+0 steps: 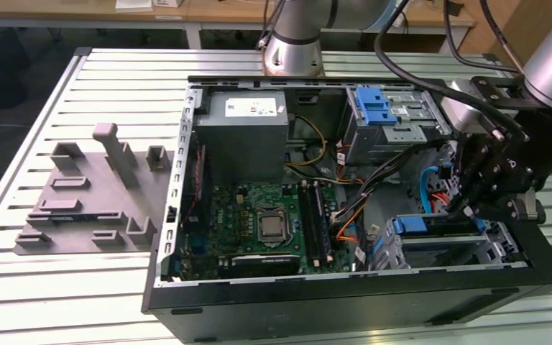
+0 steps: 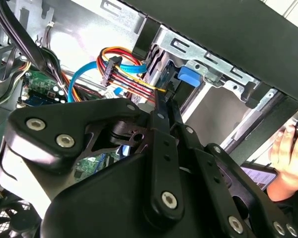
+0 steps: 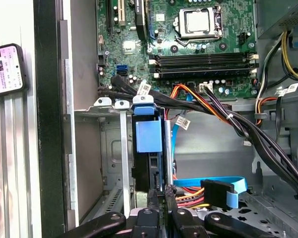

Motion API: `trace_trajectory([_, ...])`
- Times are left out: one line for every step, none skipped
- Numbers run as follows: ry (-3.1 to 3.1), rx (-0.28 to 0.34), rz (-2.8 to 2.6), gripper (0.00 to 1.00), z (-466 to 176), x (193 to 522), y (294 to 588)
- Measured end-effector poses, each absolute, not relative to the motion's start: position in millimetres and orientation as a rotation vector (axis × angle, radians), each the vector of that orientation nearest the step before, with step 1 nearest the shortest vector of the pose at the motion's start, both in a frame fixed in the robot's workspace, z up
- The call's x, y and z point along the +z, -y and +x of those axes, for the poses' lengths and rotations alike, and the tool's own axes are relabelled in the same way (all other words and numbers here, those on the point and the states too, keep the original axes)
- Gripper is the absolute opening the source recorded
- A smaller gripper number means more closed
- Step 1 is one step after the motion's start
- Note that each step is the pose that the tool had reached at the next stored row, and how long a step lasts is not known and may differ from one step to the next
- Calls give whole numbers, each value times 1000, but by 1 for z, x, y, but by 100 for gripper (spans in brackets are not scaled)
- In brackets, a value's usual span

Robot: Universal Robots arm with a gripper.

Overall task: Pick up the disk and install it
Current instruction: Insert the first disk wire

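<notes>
Inside the drive cage (image 3: 102,148), the disk (image 3: 148,148) stands on edge.

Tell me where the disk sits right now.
The disk stands on edge in the metal drive cage in the first wrist view, just past the gripper; in the exterior view it is at the computer case's lower right corner.

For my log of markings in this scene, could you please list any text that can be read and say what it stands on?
None can be read.
White sticker on the grey metal box: print too small.
White cable tags: blurred.
Phone screen: too small.
Disk blue caddy tab: no print visible.
</notes>
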State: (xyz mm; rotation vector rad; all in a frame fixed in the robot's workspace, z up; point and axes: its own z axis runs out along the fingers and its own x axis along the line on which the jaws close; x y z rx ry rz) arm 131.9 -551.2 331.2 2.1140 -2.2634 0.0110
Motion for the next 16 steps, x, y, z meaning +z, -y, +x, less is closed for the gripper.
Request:
trace_trajectory([2263,11,2114,16,132,331,551])
trace_trajectory([2264,10,2114,16,132,330,551])
trace_trajectory([2263,10,2114,16,132,330,551])
trace_trajectory([2263,10,2114,16,132,329,551])
trace_trajectory([2263,10,2114,16,132,329,551])
trace_trajectory([2263,10,2114,16,132,328,551])
trace_trajectory([2263,10,2113,16,132,328,551])
trace_trajectory([2263,10,2113,16,132,328,551])
trace_trajectory([2263,10,2113,16,132,328,551])
trace_trajectory([2263,10,2113,16,132,328,551])
trace_trajectory([2263,10,2113,16,132,328,551])
trace_trajectory([2263,10,2113,16,132,328,551])
trace_trajectory([2263,10,2113,16,132,328,551])
trace_trajectory([2263,10,2113,16,132,328,551])
trace_trajectory([2263,9,2113,18,132,328,551])
trace_trajectory([2263,9,2114,18,132,329,551])
